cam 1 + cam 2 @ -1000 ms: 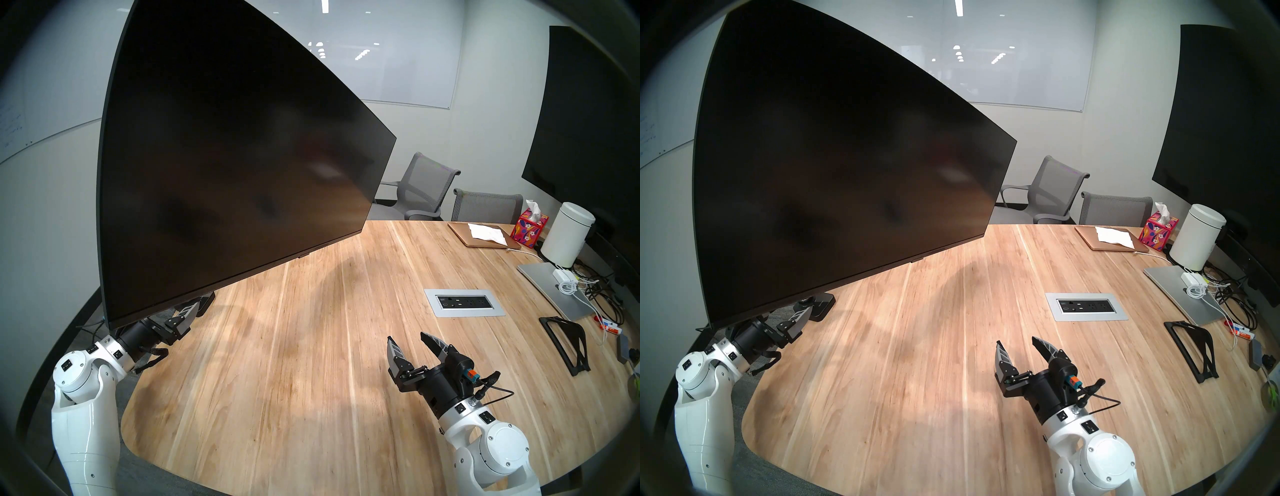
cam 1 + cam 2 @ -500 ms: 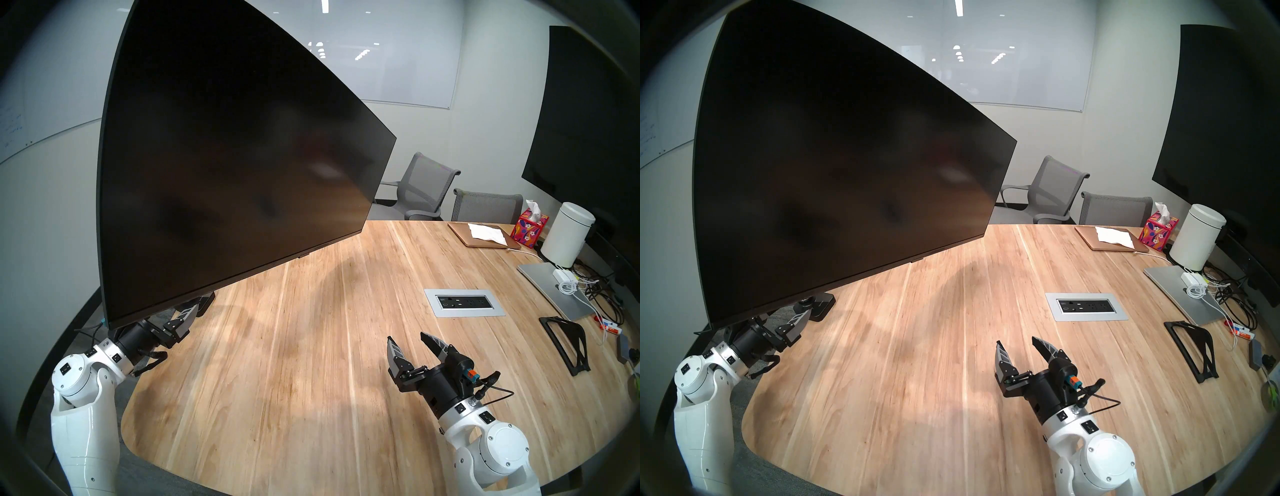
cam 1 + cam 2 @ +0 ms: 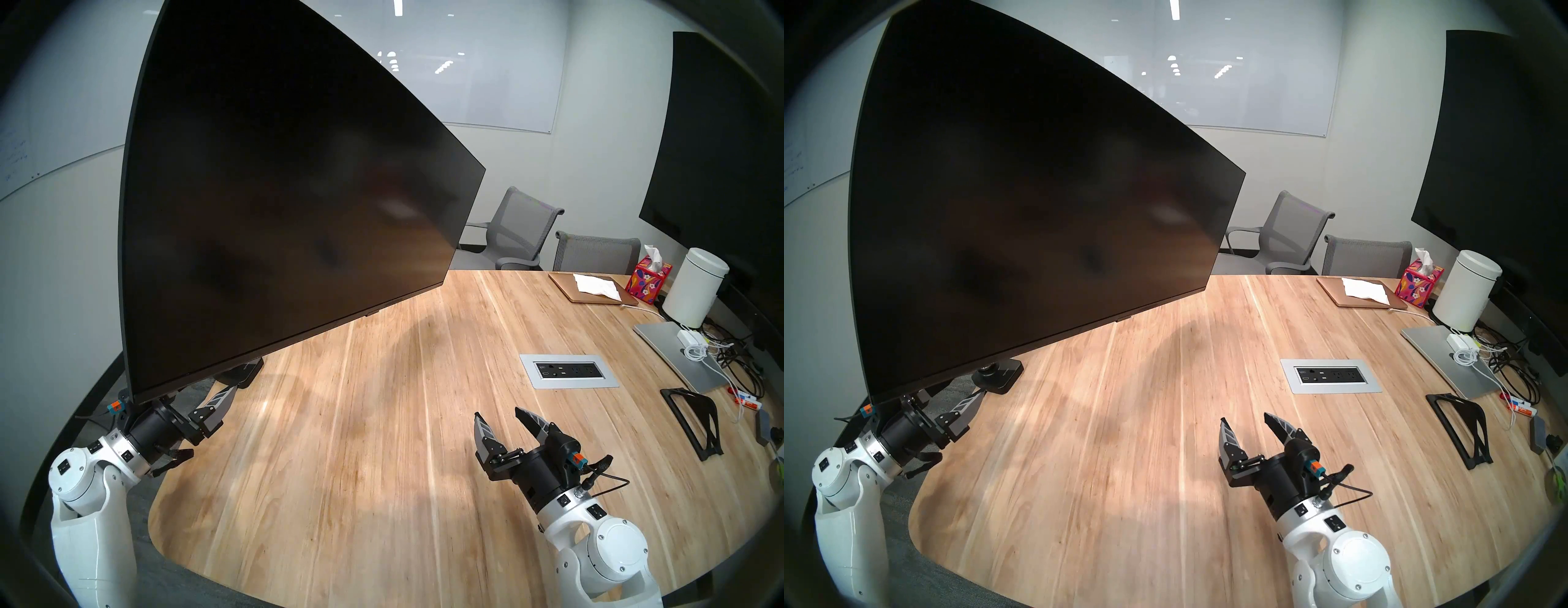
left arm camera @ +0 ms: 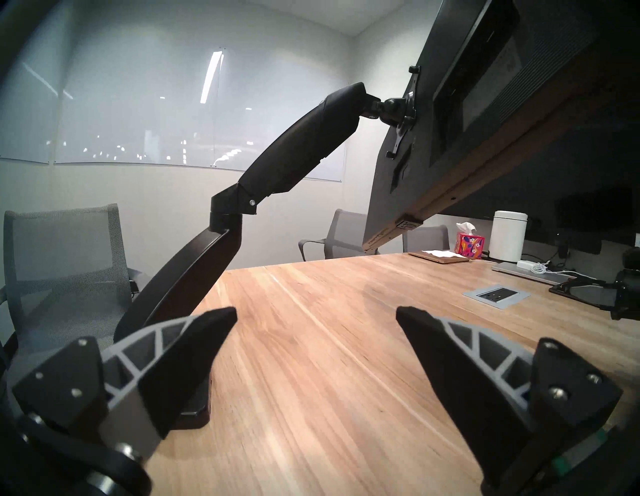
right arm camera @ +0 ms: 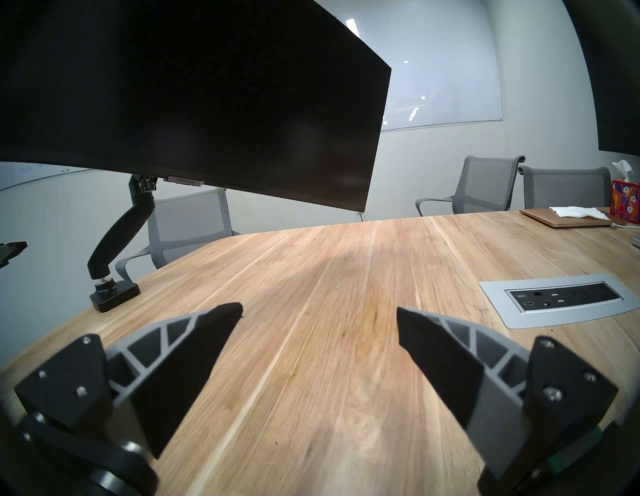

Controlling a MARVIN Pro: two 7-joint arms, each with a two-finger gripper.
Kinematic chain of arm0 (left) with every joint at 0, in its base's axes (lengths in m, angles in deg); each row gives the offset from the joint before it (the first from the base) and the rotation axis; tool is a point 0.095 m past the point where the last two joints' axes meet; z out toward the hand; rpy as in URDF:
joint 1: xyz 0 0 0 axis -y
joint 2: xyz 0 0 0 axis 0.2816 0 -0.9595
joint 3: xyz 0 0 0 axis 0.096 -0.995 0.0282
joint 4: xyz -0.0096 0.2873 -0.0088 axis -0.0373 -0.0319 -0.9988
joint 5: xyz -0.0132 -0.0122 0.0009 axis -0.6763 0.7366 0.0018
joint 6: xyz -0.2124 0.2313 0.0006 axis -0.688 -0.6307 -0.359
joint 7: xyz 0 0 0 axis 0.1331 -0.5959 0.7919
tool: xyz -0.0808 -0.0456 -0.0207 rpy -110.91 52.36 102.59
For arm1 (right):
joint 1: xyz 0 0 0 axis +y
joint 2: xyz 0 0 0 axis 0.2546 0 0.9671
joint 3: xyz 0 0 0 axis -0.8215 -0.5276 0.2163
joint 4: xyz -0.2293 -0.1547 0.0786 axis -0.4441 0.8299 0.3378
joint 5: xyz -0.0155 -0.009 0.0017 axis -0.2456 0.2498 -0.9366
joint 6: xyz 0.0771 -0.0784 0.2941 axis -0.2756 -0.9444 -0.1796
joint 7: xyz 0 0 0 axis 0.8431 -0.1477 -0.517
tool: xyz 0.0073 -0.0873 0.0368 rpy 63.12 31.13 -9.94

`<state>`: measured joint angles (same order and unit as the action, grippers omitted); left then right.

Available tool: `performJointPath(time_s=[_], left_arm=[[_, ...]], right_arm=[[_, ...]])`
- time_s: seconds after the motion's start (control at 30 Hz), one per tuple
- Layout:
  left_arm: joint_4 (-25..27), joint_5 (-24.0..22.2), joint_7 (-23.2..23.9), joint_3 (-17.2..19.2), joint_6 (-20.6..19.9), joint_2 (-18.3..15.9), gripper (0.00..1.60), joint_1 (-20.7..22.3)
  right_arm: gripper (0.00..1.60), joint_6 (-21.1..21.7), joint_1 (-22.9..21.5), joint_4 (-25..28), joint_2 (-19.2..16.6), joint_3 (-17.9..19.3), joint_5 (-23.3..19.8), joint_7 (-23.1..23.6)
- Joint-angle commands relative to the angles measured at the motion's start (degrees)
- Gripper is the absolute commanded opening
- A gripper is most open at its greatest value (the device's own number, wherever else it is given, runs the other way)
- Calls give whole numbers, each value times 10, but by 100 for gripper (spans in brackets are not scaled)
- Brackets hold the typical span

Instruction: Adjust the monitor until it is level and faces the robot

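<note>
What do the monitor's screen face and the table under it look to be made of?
The monitor face looks like matte dark glass or plastic: it gives only dim, soft reflections. The table looks like light wood or wood veneer, satin finish: streaked grain in plank-like strips, with soft sheen.

Pale streaky wood table [image 3: 382, 446], glossy white seemingly plastic arms [image 3: 97, 547]

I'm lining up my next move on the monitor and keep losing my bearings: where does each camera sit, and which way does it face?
Head pair: above the table's near edge, looking down at the tilted monitor; both arms show, left gripper under the low corner, right gripper open.
Left wrist: below the monitor's back, facing its mount arm; own open fingers.
Right wrist: low over the table, facing the screen front; own open fingers.
Shared: both wrists see the mount arm.
</note>
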<state>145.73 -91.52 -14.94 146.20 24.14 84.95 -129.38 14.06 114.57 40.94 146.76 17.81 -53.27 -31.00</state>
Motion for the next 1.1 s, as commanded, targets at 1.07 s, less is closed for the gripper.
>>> performJointPath(time_s=[1.07], left_arm=[[182,-118,99,132,-179,53,160,-113]], right_arm=[[160,0,-1,10,0,1,2,0]])
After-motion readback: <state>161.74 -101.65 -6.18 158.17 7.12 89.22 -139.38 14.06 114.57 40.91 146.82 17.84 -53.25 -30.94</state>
